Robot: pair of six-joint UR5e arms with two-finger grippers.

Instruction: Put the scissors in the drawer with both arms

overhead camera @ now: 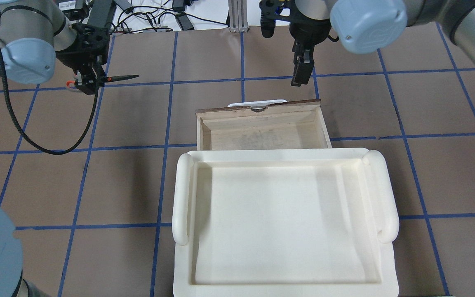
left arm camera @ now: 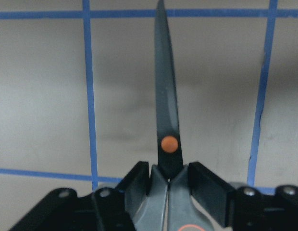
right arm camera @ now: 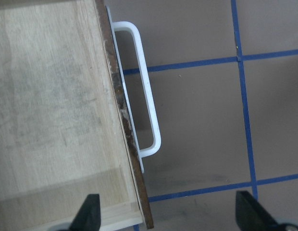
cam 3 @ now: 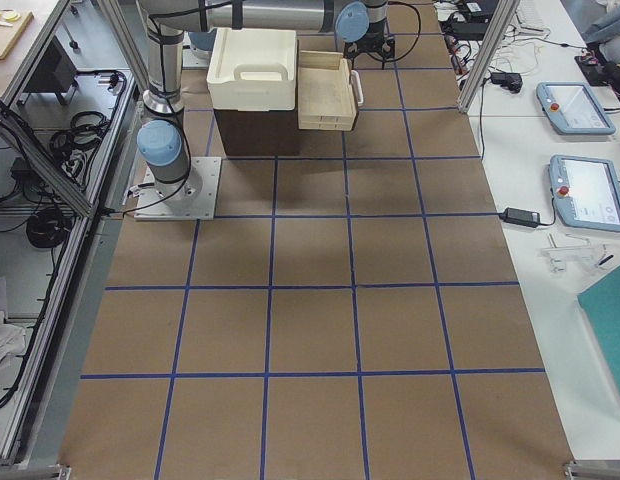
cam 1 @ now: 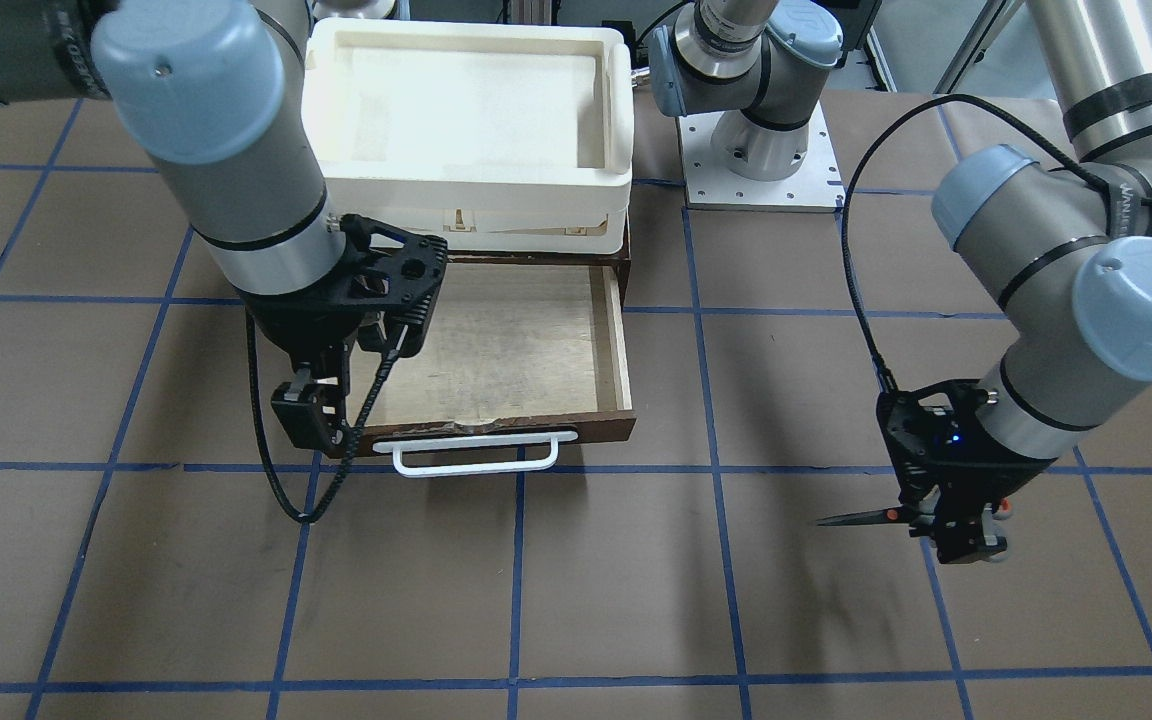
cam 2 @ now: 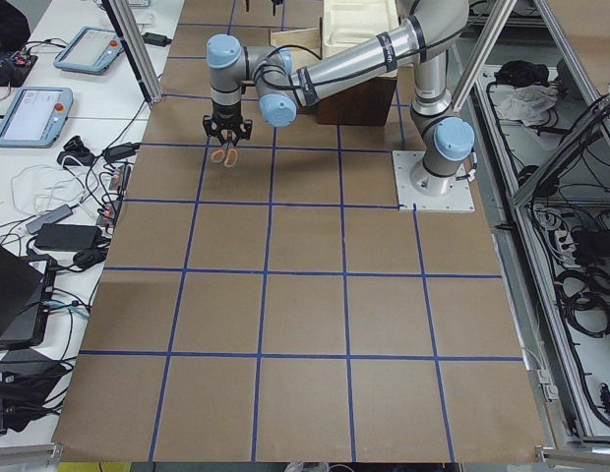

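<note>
My left gripper (cam 1: pixel 958 535) is shut on the scissors (cam 1: pixel 861 517) at their grey, orange-lined handles and holds them above the table. The dark blades are closed and point level toward the drawer side. The left wrist view shows the blade (left arm camera: pixel 166 96) and orange pivot dot between the fingers (left arm camera: pixel 209 192). The dark brown drawer (cam 1: pixel 496 340) stands pulled open and empty, with its white handle (cam 1: pixel 481 455) at the front. My right gripper (cam 1: pixel 308 420) is open and empty, hovering over the drawer's front corner; its fingertips (right arm camera: pixel 89 214) stand wide apart.
A cream-white plastic bin (cam 1: pixel 466 110) sits on top of the cabinet above the drawer. The left arm's base plate (cam 1: pixel 761 150) is bolted beside it. A black cable (cam 1: pixel 281 480) loops from the right wrist down near the handle. Brown table with blue grid lines.
</note>
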